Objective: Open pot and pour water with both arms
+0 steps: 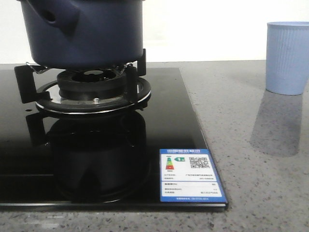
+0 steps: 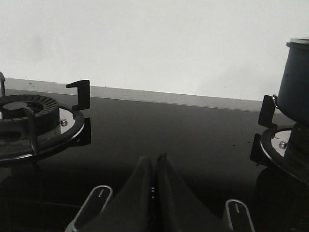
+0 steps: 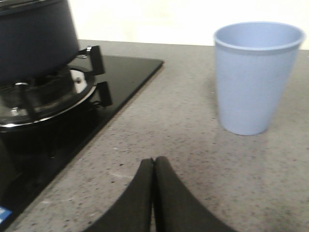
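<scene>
The dark navy pot sits on the burner grate of a black glass hob, its stub handle with a hole at the upper left; its top is cut off by the frame. The pot also shows at the edge of the left wrist view and in the right wrist view. My left gripper is shut and empty above the black glass, between two burners. My right gripper is shut and empty over the grey counter, between the hob and a pale blue ribbed cup.
The pale blue cup stands on the speckled grey counter at the right. A blue-and-white energy label lies on the hob's front right corner. A second burner lies left of the pot's burner.
</scene>
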Controlling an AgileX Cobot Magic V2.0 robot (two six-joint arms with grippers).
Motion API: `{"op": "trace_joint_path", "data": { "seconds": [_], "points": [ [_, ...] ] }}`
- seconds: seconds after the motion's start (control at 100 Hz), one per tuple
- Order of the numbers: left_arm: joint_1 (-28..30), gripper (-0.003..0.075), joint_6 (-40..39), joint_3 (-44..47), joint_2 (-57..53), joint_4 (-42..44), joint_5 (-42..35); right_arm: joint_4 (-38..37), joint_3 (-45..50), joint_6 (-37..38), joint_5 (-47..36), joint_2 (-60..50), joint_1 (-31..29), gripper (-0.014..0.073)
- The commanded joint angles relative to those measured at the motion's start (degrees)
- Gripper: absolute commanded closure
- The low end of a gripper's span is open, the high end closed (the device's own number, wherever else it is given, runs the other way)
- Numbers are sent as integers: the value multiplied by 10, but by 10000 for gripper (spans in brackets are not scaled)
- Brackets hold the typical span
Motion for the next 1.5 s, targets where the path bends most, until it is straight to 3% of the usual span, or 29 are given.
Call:
{"op": "trace_joint_path", "data": {
  "seconds": [0.0,0.11,0.16,0.23,0.28,0.33,0.38,0.51,0.59,0.78,0.98,1.18,1.49],
  "points": [
    [1,739,-6,19,-16,-5,-41,24,-15,-2,36,-6,7,660],
    [1,739,-6,19,-16,-5,-41,33,-15,-8,64,-17,27,660],
    [1,739,-6,19,-16,-5,-41,90,-15,-60,71,-17,35,660],
    [1,739,-6,19,-16,-5,-41,251,-12,-229,69,-17,41,660],
    [1,739,-6,19,-16,-5,-41,385,-5,-395,64,-17,49,660],
    [1,739,-6,19,-16,-5,-41,519,-1,-501,76,-19,61,660],
    [1,739,-6,19,-16,-5,-41,604,0,-573,110,-22,76,660],
    [1,739,-6,19,-16,-5,-41,738,2,-704,240,-44,115,660],
    [1,739,-6,19,-16,-5,-41,771,19,-772,242,-76,121,660],
    [1,739,-6,19,-16,-5,-41,809,82,-813,225,-191,121,660],
    [1,739,-6,19,-16,-5,-41,842,128,-813,279,-275,101,660],
    [1,739,-6,19,-16,-5,-41,843,129,-814,284,-284,64,660],
    [1,739,-6,19,-16,-5,-41,841,129,-833,334,-284,62,660]
  ]
}}
